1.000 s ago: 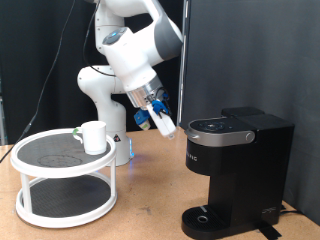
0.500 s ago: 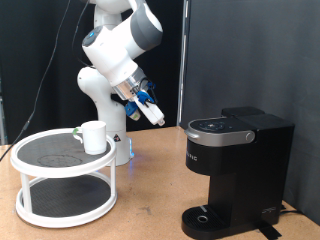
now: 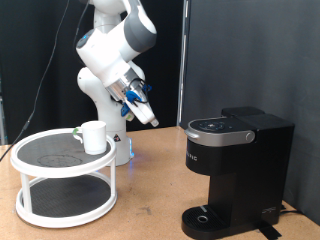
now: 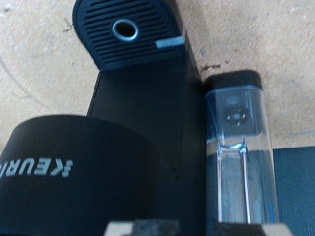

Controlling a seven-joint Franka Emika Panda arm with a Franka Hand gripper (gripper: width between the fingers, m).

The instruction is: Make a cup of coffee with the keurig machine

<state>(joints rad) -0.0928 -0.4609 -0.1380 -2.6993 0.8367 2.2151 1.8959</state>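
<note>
End effector [image 3: 146, 117] | shifted left, away from keurig machine [image 3: 235, 175] | grip state unclear

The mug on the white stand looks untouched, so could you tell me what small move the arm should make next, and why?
Probably swing the pincer toward the mug: it hangs in the air between mug and coffee maker, holding nothing visible, and the drip tray has no cup.

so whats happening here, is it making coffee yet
Not yet by the look of it. The gripper hangs in the air between the cup and the keurig machine, holding nothing visible. The cup sits on the top shelf of a round white stand, at the exterior view's left. The machine's lid is down and its drip tray is bare.
</note>
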